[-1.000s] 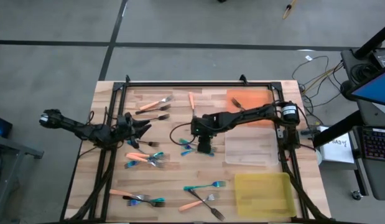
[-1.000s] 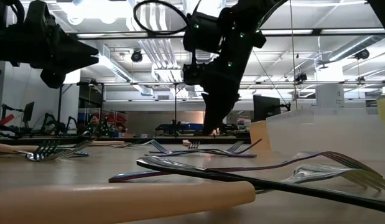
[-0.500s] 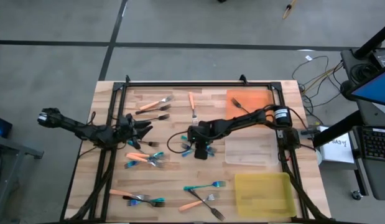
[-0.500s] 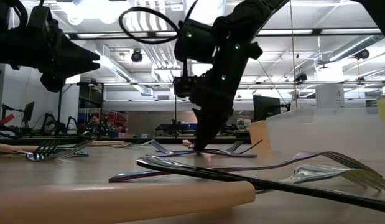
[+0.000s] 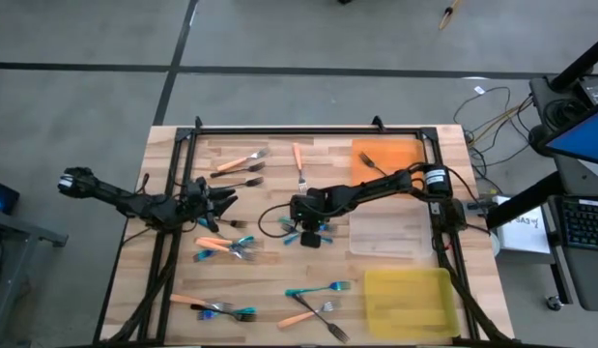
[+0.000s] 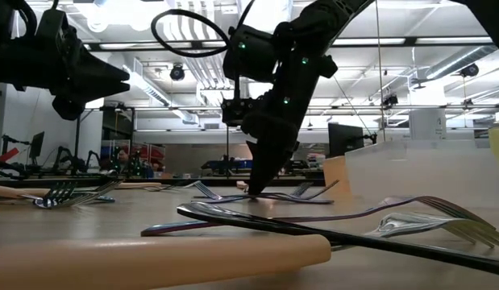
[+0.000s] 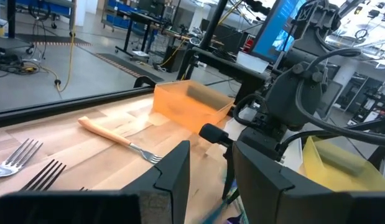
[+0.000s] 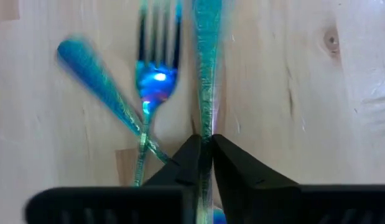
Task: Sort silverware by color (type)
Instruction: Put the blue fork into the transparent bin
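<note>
Both arms were dark, jointed tubes of matte black, the right arm carrying a round joint cap with a pale label near its base. A thin black cable looped loose above its wrist, where small green lights glowed (seen in the low view). The left gripper ended in two broad, flat black fingers with angular, wedge-cut faces.
</note>
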### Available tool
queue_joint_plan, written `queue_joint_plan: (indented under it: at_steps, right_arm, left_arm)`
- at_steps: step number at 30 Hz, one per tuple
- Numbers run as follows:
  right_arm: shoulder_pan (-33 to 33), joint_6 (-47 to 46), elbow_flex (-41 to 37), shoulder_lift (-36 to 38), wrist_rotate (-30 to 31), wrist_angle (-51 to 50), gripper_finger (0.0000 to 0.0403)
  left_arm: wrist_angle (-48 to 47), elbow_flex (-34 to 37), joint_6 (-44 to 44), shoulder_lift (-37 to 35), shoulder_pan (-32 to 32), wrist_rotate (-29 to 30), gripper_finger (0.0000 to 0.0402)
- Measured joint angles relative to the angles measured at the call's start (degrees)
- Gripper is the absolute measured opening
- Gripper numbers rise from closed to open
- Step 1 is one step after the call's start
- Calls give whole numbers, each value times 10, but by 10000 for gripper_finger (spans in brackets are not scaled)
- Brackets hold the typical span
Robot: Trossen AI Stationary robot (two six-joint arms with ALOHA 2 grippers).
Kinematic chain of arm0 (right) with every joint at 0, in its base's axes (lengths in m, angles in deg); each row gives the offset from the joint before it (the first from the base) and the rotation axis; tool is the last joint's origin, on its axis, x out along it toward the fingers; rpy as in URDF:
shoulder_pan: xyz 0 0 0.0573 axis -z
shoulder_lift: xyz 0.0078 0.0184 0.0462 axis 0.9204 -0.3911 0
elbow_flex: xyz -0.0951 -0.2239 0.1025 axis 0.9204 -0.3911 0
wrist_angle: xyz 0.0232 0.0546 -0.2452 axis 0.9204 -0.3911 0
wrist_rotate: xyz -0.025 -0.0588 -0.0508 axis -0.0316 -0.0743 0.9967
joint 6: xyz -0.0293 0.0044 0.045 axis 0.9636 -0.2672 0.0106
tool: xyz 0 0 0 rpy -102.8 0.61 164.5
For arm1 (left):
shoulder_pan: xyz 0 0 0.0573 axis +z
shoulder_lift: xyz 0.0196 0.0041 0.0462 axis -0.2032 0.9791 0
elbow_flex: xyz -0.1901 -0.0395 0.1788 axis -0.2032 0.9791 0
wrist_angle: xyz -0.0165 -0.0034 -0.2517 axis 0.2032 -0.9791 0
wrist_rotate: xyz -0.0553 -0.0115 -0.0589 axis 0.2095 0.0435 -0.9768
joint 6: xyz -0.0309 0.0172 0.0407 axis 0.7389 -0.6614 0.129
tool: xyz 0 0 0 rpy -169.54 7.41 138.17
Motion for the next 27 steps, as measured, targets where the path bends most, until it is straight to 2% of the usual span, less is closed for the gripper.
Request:
queue_joint_plan:
  at_steps: [8, 16, 27]
  right_arm:
    - [0, 2, -1, 12, -1, -11, 15]
    - [-1, 1, -1, 93, 0, -50, 14]
    - [-14, -67, -31, 240, 9, -244, 13]
  left_arm:
    - [0, 0, 1, 0, 0, 0, 103]
    - [0, 0, 10, 0, 0, 0, 103]
    - [0, 0, 56, 17, 0, 3, 103]
